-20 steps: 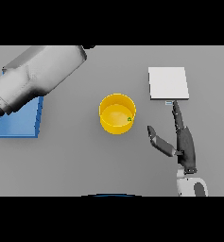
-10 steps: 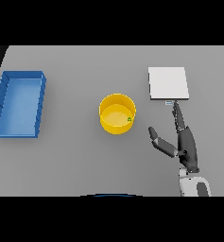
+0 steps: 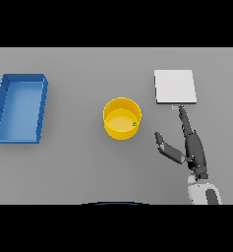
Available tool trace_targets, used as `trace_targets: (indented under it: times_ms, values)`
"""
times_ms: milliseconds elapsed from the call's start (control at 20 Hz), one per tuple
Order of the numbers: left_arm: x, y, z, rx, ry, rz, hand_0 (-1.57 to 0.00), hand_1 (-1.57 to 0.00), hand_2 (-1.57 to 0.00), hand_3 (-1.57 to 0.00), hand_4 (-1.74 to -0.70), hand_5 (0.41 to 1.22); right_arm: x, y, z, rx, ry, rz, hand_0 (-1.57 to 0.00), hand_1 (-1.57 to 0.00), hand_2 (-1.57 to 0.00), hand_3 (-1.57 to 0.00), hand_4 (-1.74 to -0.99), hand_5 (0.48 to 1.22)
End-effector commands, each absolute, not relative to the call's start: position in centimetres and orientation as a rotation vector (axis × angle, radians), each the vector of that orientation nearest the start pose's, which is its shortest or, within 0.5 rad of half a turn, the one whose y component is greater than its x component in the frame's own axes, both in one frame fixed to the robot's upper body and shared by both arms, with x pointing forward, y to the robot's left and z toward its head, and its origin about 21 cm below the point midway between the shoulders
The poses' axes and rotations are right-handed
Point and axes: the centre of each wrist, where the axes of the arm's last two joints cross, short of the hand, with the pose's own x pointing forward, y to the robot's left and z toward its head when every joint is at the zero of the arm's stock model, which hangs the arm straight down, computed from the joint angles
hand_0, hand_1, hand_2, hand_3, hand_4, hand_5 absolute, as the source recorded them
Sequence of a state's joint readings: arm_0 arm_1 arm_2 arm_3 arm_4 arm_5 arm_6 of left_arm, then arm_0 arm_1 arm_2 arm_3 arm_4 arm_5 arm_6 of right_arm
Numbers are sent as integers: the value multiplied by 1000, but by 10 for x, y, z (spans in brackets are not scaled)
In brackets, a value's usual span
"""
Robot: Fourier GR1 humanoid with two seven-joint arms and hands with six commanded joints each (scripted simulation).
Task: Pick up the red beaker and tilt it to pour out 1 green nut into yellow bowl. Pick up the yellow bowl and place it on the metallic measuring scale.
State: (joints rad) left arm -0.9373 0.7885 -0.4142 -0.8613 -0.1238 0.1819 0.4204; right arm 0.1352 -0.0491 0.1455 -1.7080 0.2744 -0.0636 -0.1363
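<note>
The yellow bowl stands upright at the middle of the grey table, with one small green nut inside by its right wall. The metallic scale is a flat pale square plate at the back right. My right hand lies to the right of the bowl and just in front of the scale, open, fingers straight toward the scale and thumb spread toward the bowl. It touches neither. No red beaker shows in the head view, and my left hand is out of sight.
A blue rectangular bin sits at the left side of the table, with nothing visible in it.
My left arm, which reached across the blue bin a second ago, has withdrawn out of view. The right hand has shifted slightly; the bowl and scale stayed put.
</note>
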Motion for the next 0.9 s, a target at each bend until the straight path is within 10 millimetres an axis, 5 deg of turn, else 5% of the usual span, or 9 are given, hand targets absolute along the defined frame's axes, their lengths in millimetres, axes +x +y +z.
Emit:
trace_targets:
  times_ms: [0, 300, 500, 650, 750, 850]
  values:
    - [415, 331, 195, 1038, -1252, -486, -1571, -1571, -1570, -1457, -1741, 1221, 214, -216, 3, -206, -1707, 288, 1, 1, 1, 1, -1212, 641]
    - [366, 338, 135, 991, -1174, -353, -1571, -1571, -1571, -1449, -1741, 1221, 213, -212, 0, -199, -1705, 298, 1, 1, 1, 1, -1217, 664]
    - [352, 335, 112, 956, -1137, -315, -1571, -1571, -1571, -1509, -1741, 1221, 214, -215, 0, -205, -1701, 297, 1, 1, 1, 1, -1217, 666]
    - [346, 336, 100, 956, -1106, -298, -1571, -1571, -1571, -1539, -1741, 1117, 213, -217, 2, -220, -1706, 304, 1, 1, 1, 1, -1207, 665]
    - [344, 335, 95, 968, -1076, -320, -1571, -1571, -1571, -1551, -1741, 967, 209, -213, -1, -200, -1717, 305, 1, 1, 1, 1, -1205, 664]
    - [342, 333, 95, 953, -1051, -381, -1571, -1571, -1571, -1503, -1530, 865, 211, -217, -2, -216, -1697, 304, 1, 1, 1, 1, -1197, 664]
